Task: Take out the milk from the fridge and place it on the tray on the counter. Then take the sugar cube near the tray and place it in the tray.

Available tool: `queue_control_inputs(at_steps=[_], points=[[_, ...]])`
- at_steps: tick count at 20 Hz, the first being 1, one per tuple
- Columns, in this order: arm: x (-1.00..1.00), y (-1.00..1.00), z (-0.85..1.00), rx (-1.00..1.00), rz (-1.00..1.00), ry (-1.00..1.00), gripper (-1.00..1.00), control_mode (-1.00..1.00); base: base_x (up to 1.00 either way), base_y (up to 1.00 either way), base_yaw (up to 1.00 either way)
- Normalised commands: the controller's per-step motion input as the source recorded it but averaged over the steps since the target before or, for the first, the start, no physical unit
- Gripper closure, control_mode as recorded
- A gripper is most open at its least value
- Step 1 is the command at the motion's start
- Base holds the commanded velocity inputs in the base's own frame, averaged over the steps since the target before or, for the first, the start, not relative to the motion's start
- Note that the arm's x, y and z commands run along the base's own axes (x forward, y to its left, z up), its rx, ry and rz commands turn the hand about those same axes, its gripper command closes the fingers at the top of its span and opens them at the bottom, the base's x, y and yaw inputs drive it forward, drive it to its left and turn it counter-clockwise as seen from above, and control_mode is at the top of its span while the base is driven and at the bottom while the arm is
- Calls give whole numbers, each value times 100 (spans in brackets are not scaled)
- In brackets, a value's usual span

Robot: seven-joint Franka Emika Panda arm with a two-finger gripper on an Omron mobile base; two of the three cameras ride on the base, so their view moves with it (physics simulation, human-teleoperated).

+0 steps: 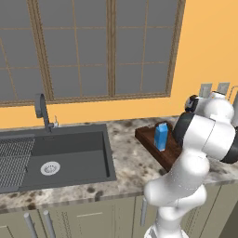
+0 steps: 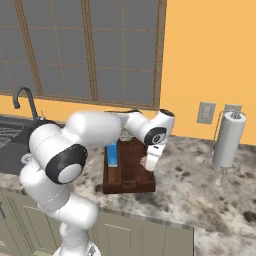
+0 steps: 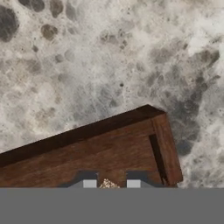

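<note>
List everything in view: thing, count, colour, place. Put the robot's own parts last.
milk: one, blue, upright in the tray
tray: one, dark brown wood, on the counter right of the sink
sugar cube: one, pale tan, between the fingertips over the tray's floor
counter: one, beige-grey speckled stone, over pale cabinets
sink: one, dark grey, left part of the counter
faucet: one, dark grey, behind the sink
paper towel roll: one, white, on a stand at the right
wall outlets: two, grey, on the orange wall
window: one, grey panes, brown frame
gripper: one, dark tips, above the tray's corner
</note>
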Motion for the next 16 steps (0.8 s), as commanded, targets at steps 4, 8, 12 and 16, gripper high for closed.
queue_control_inputs(at_steps=[4,8,12,16], points=[[-1,27,2,-2,-4,0,100,-100,0,0,0],[0,13,-22,-1,0,0,100,-100,0,0,0],[2,24,-17,0,0,0,100,-100,0,0,0],[17,7,-2,0,0,0,100,-100,0,0,0]])
